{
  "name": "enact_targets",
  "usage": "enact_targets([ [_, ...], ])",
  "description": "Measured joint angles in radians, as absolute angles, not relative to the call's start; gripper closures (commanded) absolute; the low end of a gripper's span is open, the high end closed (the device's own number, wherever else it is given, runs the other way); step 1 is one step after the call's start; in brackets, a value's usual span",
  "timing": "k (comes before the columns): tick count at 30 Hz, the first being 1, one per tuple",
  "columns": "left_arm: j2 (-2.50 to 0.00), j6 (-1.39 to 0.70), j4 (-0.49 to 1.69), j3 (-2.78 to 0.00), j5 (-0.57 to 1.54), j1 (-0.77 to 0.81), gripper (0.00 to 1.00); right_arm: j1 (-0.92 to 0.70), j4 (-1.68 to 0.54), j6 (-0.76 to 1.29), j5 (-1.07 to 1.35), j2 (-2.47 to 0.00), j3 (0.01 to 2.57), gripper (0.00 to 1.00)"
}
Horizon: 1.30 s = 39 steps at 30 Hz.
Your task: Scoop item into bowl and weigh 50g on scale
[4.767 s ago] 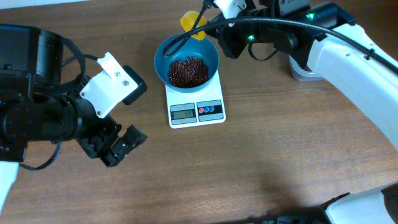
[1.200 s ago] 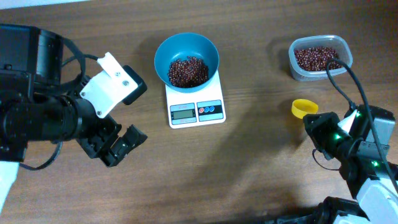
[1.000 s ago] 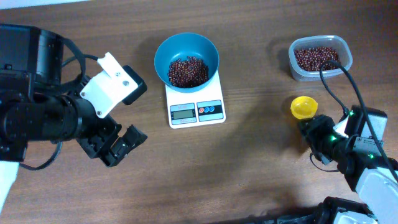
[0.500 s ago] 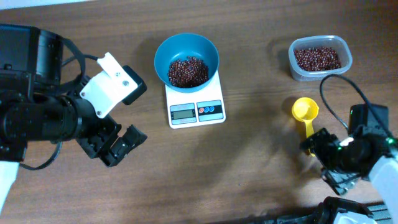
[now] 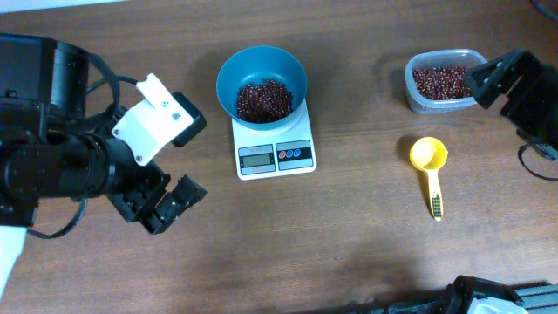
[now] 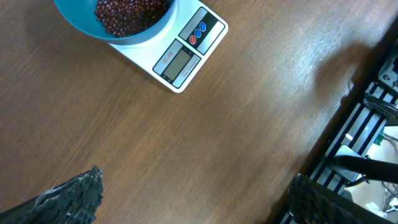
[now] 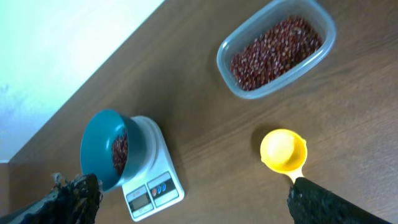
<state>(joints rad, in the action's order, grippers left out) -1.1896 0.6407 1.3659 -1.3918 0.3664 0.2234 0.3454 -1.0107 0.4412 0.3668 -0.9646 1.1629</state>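
Observation:
The teal bowl (image 5: 261,83) stands on the white scale (image 5: 275,155) and holds a heap of red-brown beans (image 5: 264,99). A yellow scoop (image 5: 429,155) lies empty on the table right of the scale, with nothing gripping it. My right gripper (image 5: 497,80) hovers open at the far right, beside the clear tub. In the right wrist view its fingers (image 7: 194,186) stand wide apart above the bowl (image 7: 99,140), scale (image 7: 155,180) and scoop (image 7: 283,149). My left gripper (image 5: 170,205) is open and empty, left of the scale. The left wrist view shows its wide-set fingers (image 6: 196,186), the bowl (image 6: 81,28) and the scale (image 6: 186,56).
A clear plastic tub (image 5: 447,80) of more beans (image 7: 277,46) sits at the back right, just behind the scoop. A dark rack (image 6: 367,137) runs along the table's edge in the left wrist view.
My right gripper opened and let go of the yellow scoop, which now lies on the table. The right arm then rose from the front right to beside the tub. The left arm stayed still.

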Motion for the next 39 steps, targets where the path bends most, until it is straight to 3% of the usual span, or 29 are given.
enact_targets([
  [5,-1.190,0.640,1.366,-1.392,0.366,0.223,0.01,0.342,-1.050,0.363,0.392,-0.943,1.163,0.01],
  [10,-1.190,0.640,1.366,-1.392,0.366,0.223,0.01,0.233,-1.015,0.257,0.347,-0.679,1.120,0.01],
  [18,-1.190,0.640,1.366,-1.391,0.366,0.223,0.01,0.201,-0.539,0.232,0.311,-0.125,0.484,0.01],
  [21,-1.190,0.641,1.364,-1.391,0.366,0.223,0.01,0.201,-0.432,0.231,0.311,-0.024,0.352,0.01],
  [31,-1.190,0.640,1.366,-1.391,0.366,0.223,0.01,0.161,-0.168,0.076,0.300,-0.015,0.120,0.01],
  [35,-1.189,0.640,1.365,-1.391,0.366,0.223,0.01,0.063,-0.032,0.068,0.228,-0.014,0.027,0.01],
  [39,-1.190,0.640,1.366,-1.391,0.366,0.223,0.01,-0.033,-0.063,0.067,0.149,-0.014,0.013,0.01],
])
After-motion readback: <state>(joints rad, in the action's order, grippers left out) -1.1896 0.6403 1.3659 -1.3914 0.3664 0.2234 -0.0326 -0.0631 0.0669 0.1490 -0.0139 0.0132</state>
